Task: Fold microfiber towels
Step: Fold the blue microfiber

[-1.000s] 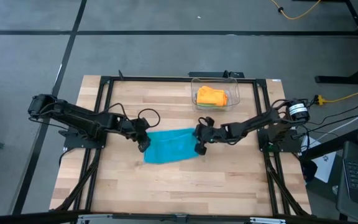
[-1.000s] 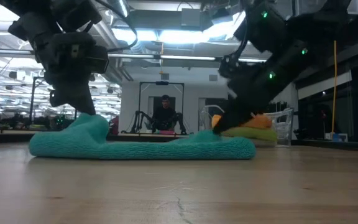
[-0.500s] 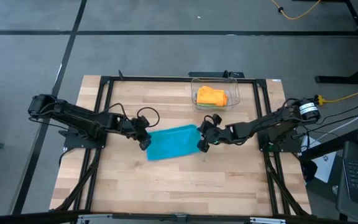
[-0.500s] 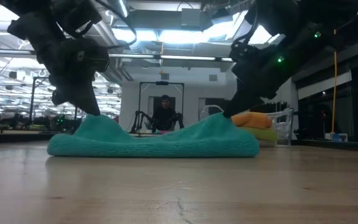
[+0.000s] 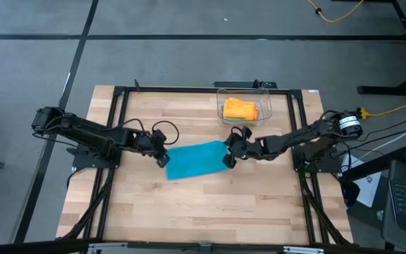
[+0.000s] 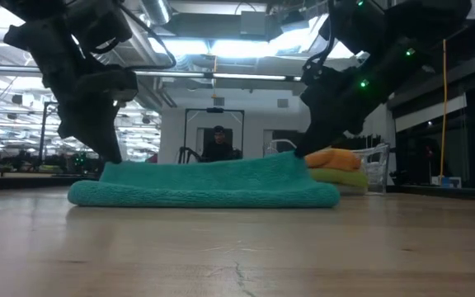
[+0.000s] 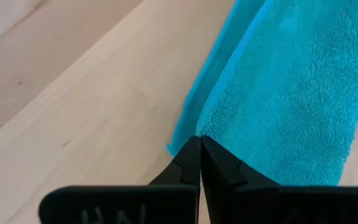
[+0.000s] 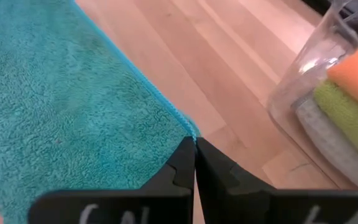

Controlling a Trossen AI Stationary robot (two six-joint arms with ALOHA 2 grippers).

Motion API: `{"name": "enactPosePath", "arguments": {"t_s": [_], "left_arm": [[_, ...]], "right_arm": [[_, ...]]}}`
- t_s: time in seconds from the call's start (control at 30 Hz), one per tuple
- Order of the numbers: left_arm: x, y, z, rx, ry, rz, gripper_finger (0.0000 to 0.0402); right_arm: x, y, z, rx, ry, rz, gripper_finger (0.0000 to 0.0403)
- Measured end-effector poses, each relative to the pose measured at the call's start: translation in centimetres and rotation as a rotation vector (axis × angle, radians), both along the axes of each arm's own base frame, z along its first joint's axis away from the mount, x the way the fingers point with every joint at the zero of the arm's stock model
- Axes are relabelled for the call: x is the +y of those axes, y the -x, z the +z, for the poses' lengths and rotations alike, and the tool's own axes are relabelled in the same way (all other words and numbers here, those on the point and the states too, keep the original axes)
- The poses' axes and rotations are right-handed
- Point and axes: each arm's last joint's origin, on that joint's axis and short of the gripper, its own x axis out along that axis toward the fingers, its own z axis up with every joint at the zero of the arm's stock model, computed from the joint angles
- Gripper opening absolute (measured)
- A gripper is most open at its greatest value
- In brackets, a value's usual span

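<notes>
Both pincers, left gripper (image 5: 162, 159) and right gripper (image 5: 227, 158), stay clamped on the teal towel (image 5: 194, 160) mid-desk, which we have just doubled over (one fold made, edges still needing alignment).

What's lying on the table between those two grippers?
The teal towel spans from left gripper to right gripper, each shut on a corner; clearest in the high view.
</notes>
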Motion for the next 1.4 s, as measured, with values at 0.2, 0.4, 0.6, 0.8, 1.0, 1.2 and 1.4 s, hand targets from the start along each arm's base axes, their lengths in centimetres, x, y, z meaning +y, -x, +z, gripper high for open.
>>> {"name": "enactPosePath", "arguments": {"t_s": [0.2,0.4,0.6,0.8,1.0,1.2,1.4], "left_arm": [[0.1,0.0,0.0,-0.003,-0.028,0.019,0.0007],[0.2,0.0,0.0,-0.001,-0.051,0.022,0.0044],[0.3,0.0,0.1,-0.002,-0.084,0.043,0.0089],[0.1,0.0,0.0,-0.001,-0.057,0.020,0.0102],[-0.5,0.0,0.0,-0.002,-0.053,-0.010,0.0099],[-0.7,0.0,0.1,-0.007,-0.094,-0.005,0.0099],[-0.5,0.0,0.2,-0.022,-0.160,0.037,0.0099]], "right_arm": [[-0.5,-0.1,-0.1,-0.006,-0.057,-0.003,0.0018],[-0.6,0.0,-0.1,-0.002,-0.056,-0.003,0.0068],[-0.7,0.0,-0.1,0.002,-0.037,-0.020,0.0112],[-0.3,-0.1,-0.2,0.020,-0.122,0.091,0.0119],[0.4,-0.1,-0.3,0.029,-0.233,0.206,0.0119],[1.9,-0.6,0.0,-0.039,-0.223,0.255,0.0119],[2.7,-2.3,-0.3,-0.180,-0.164,0.318,0.0119]]}}
